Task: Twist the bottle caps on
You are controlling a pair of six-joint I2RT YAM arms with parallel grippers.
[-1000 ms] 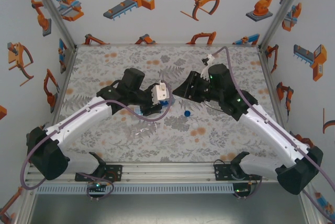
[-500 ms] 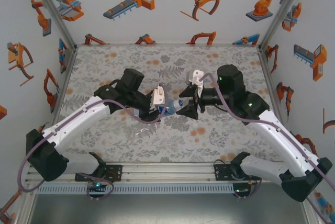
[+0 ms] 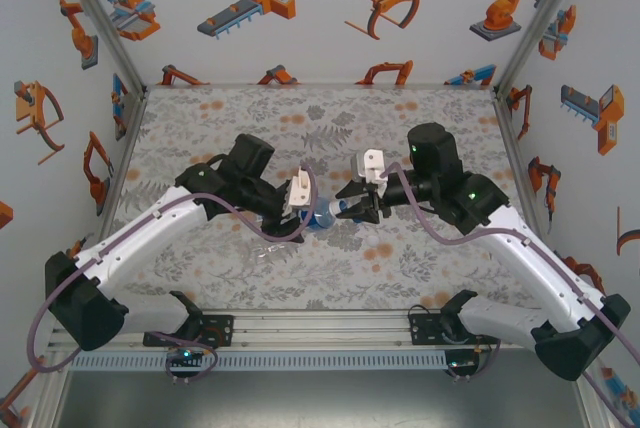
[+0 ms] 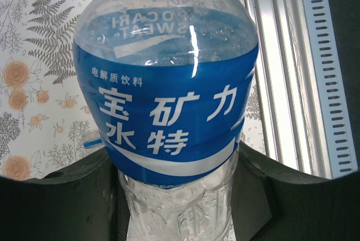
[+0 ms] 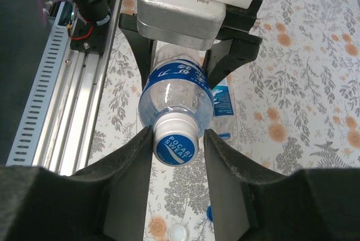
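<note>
left jaws clamped round the labelled body of a bottle [image 4: 169, 111], carried clear of the surface [image 3: 200, 128], long axis tilted, neck end higher, neck pointing straight at the right jaws. right jaws standing either side of the blue-topped cap [image 5: 174, 142] already seated on that neck, one pad [image 5: 132, 168] touching or nearly so, thin gap at the other; cannot tell whether pinching. cap square between them, left side nearer: probably close, then twist about the bottle's axis. spare caps [image 5: 179, 231] loose on surface below.
</note>
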